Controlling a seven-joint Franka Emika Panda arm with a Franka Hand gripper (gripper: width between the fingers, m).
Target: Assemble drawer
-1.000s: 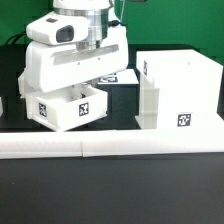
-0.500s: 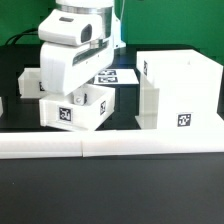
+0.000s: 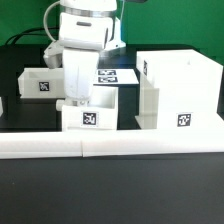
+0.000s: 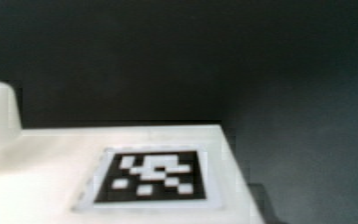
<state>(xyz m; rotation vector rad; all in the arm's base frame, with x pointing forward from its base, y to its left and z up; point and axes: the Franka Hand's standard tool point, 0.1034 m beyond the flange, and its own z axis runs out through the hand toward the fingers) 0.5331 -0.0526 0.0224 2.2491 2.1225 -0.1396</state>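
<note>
The tall white housing (image 3: 180,90) stands at the exterior view's right, its open side facing the exterior view's left. My gripper (image 3: 78,99) reaches down into a small white tray (image 3: 95,108) just left of the housing and is shut on its wall. The tray sits square and low at the table, with its tag facing the camera. I cannot tell whether it touches the table. A second tray (image 3: 43,82) lies at the back left. In the wrist view a tagged white face of the tray (image 4: 153,176) fills the lower part, and my fingers are not clearly shown.
The long low white border wall (image 3: 110,148) runs along the front, close to the held tray. The marker board (image 3: 118,74) lies flat behind the gripper. A white part (image 3: 2,105) shows at the exterior view's left edge. The table is black.
The gripper has turned and moved toward the exterior view's right with the tray. The tray went from askew to square beside the housing.
</note>
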